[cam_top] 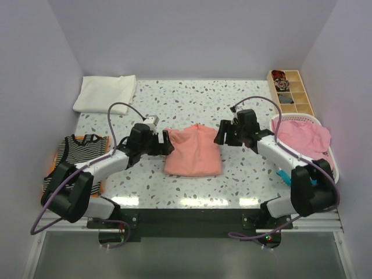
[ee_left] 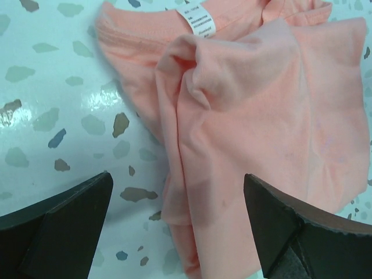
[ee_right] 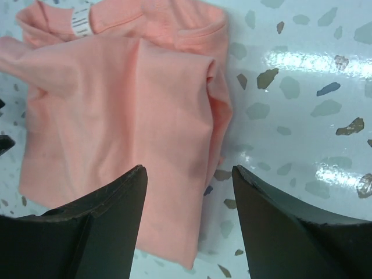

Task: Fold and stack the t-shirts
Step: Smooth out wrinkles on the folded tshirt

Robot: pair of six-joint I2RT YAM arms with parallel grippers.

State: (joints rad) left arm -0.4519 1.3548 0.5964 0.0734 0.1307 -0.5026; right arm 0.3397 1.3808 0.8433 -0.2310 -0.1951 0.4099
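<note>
While gaping empty, left gripper [cam_top: 166,143] and right gripper [cam_top: 219,136] are flanking side edges of the folded salmon-pink t-shirt [cam_top: 193,152] (speckled tabletop [cam_top: 244,168] showing beyond each).

Between the wide-spread jaws of the left gripper [ee_left: 178,177]: folded salmon-pink t-shirt [ee_left: 261,116], ungripped. Beyond the jaws: its white neck label [ee_left: 200,20]. Toward the left-hand jaw: speckled table [ee_left: 58,104].

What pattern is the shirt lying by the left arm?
The shirt is black-and-white striped; the top view shows it best.
</note>
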